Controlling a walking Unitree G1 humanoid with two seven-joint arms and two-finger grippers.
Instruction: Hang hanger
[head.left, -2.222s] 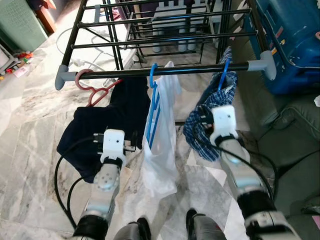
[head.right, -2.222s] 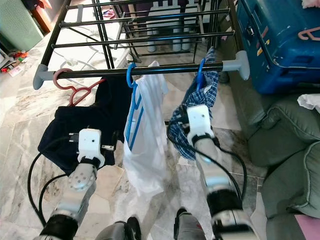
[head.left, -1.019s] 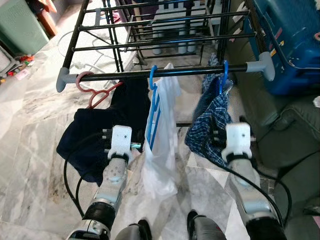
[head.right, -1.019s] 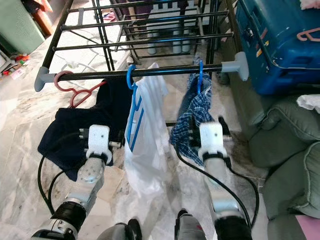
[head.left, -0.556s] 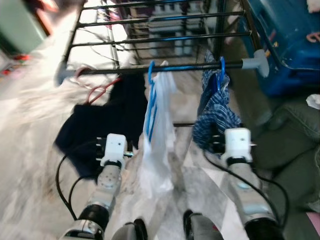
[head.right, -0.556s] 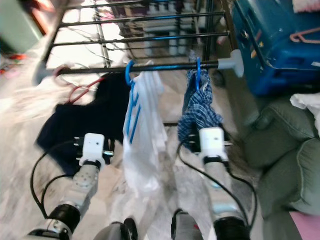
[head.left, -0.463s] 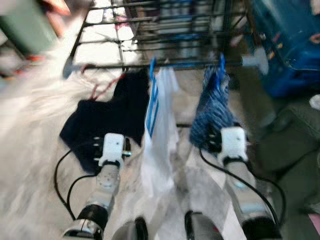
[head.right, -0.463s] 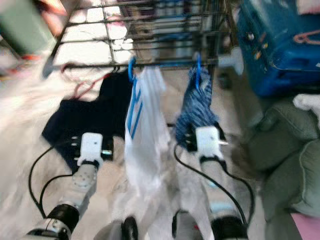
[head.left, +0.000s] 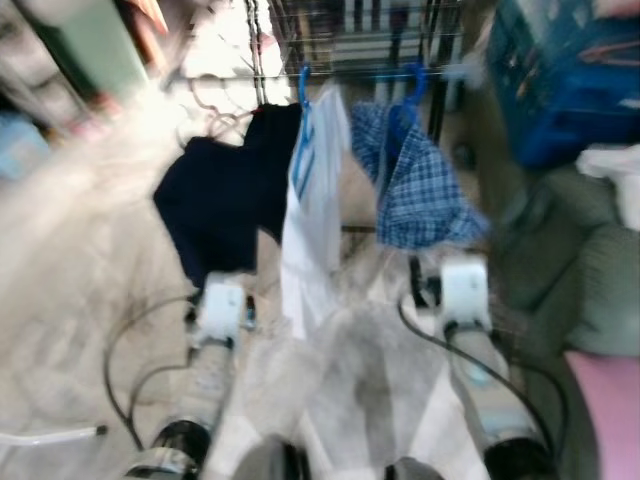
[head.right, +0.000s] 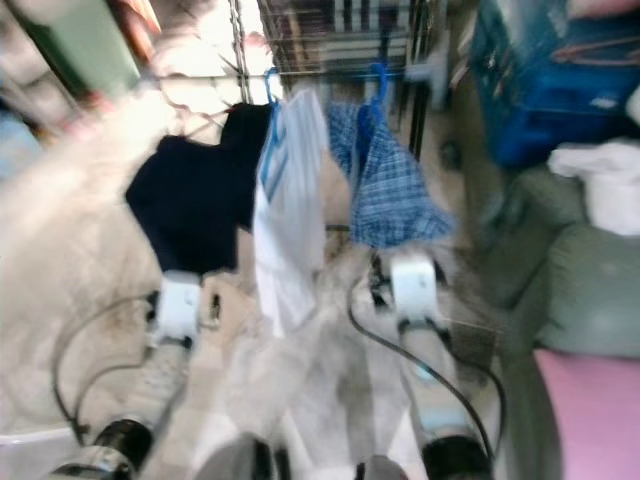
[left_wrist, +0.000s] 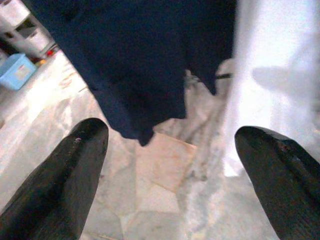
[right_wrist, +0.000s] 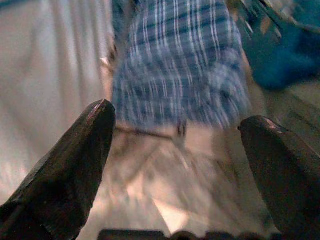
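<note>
A blue hanger (head.left: 408, 88) hooks over the drying rack's rail (head.left: 370, 70), carrying a blue-and-white checked shirt (head.left: 415, 185) that hangs ahead of the right gripper (right_wrist: 182, 145), whose fingers (right_wrist: 75, 165) stand wide apart, holding nothing. The left gripper (left_wrist: 167, 165) (fingers equally spread, empty) faces a dark navy garment (left_wrist: 145, 55), with a white garment (left_wrist: 277, 75) beside it; marble floor (left_wrist: 165, 200) lies below
</note>
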